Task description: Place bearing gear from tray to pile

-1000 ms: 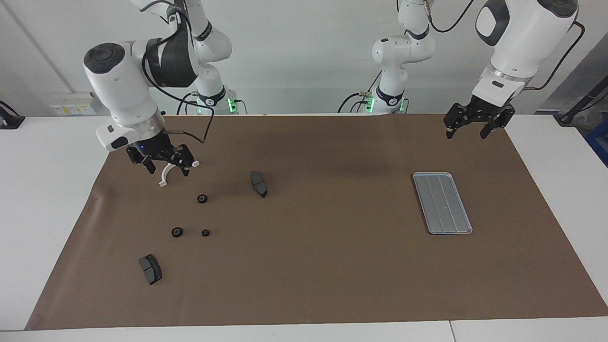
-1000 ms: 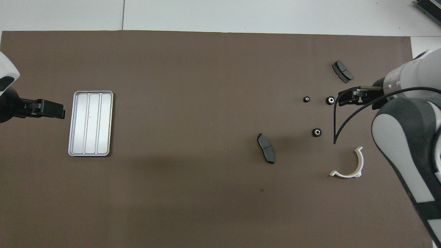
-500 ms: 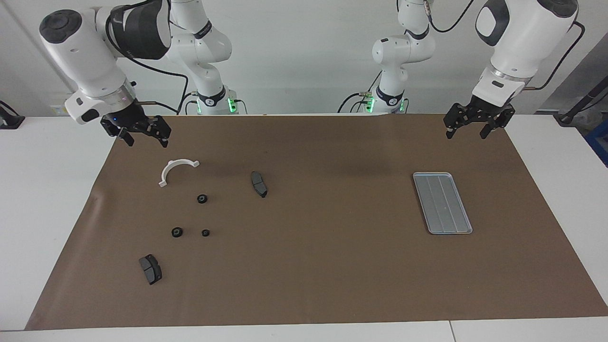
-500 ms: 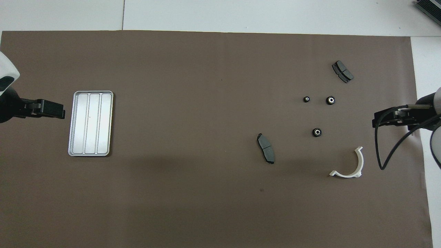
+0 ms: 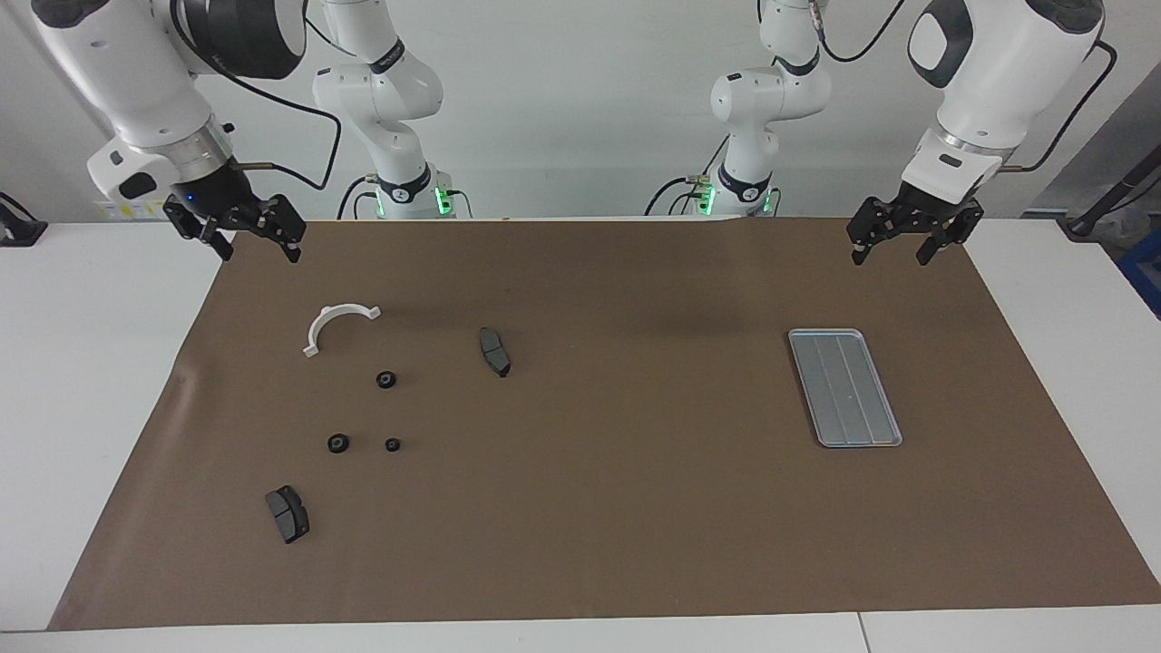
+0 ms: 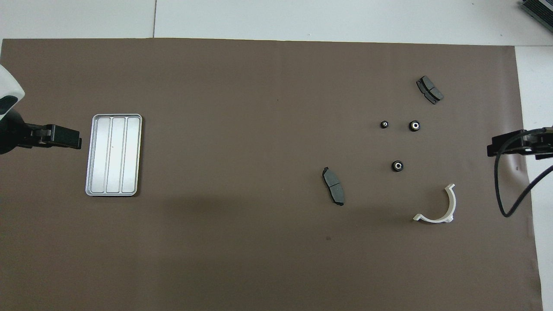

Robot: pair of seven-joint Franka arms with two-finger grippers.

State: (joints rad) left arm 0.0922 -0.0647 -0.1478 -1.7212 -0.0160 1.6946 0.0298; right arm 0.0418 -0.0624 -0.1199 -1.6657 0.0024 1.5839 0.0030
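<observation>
The silver grooved tray [image 5: 845, 388] [image 6: 114, 154] lies at the left arm's end of the brown mat with nothing in it. The pile is at the right arm's end: three small black round bearing gears [image 5: 386, 379] [image 5: 337, 443] [image 5: 392, 444] [image 6: 397, 166], a white half-ring bracket [image 5: 331, 315] [image 6: 452, 203] and two dark grey pads [image 5: 494, 351] [image 5: 287, 513]. My right gripper [image 5: 258, 245] [image 6: 492, 147] hangs open and empty over the mat's edge beside the pile. Held just as open and empty, my left gripper [image 5: 890, 256] [image 6: 77, 140] waits above the mat beside the tray.
The brown mat [image 5: 635, 508] covers most of the white table [image 5: 82, 381]. Between the pile and the tray lies a wide stretch of bare mat. A black cable [image 6: 503, 194] loops down from the right wrist over the mat's edge.
My right gripper has risen from above the pile and drawn back to the mat's edge at its own end, empty. The left arm and all parts have stayed put.
</observation>
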